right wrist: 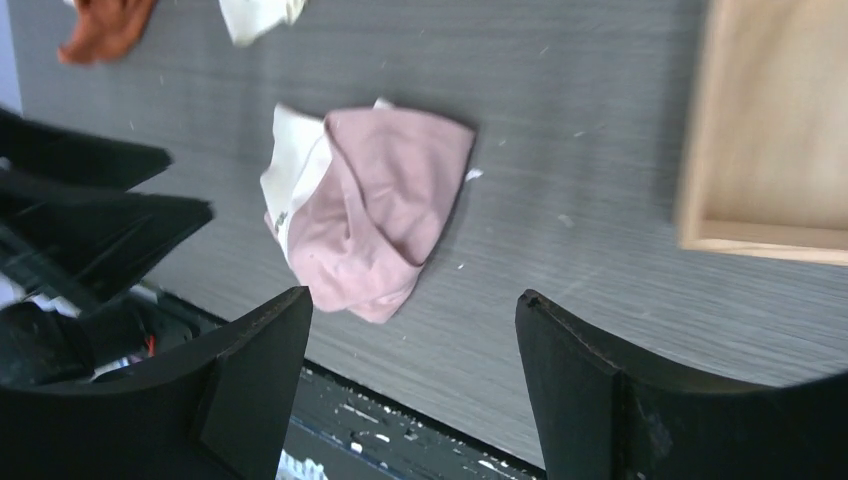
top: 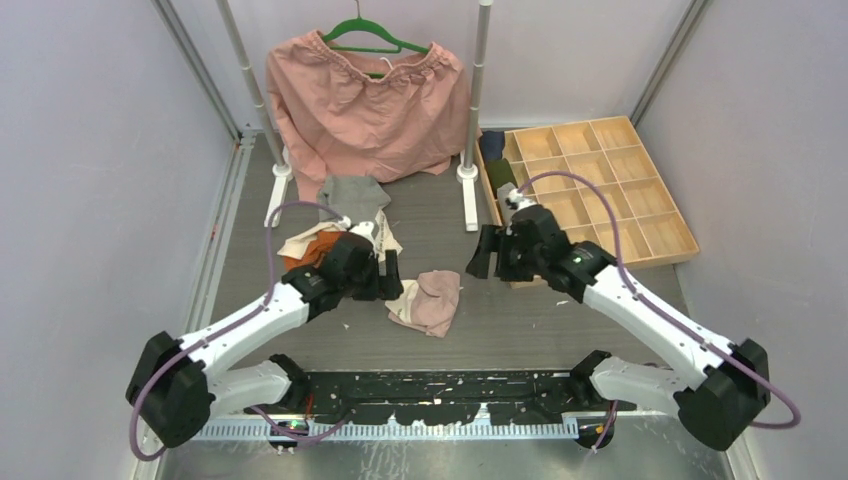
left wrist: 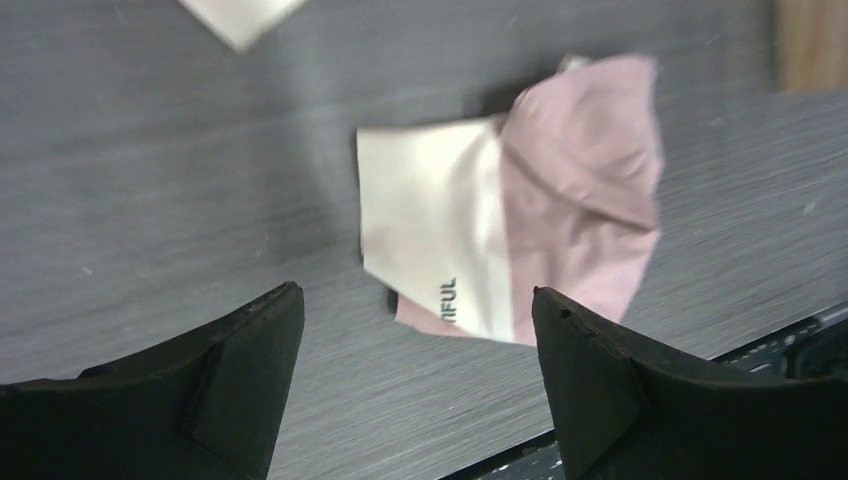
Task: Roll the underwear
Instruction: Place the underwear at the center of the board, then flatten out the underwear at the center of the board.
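**Top view.** The pink underwear (top: 428,300) is shown crumpled on the table (top: 520,320), lower centre, just right of the left gripper (top: 391,277). The right gripper (top: 488,258) is placed to its upper right. A grey piece (top: 352,195) and an orange piece (top: 308,252) are seen at upper left.

**Left wrist view.** The jaws are spread apart and empty. The pink underwear (left wrist: 520,235) is seen centre right.

**Right wrist view.** The jaws are likewise parted and empty. The pink underwear (right wrist: 370,210) is seen at centre, with the tray (right wrist: 770,130) at right.

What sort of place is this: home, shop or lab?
Probably a lab test cell staged for laundry work: plain walls box in a grey table, two robot arms are bolted at its near edge, and the props are a pink garment on a hanger and a wooden divider tray.
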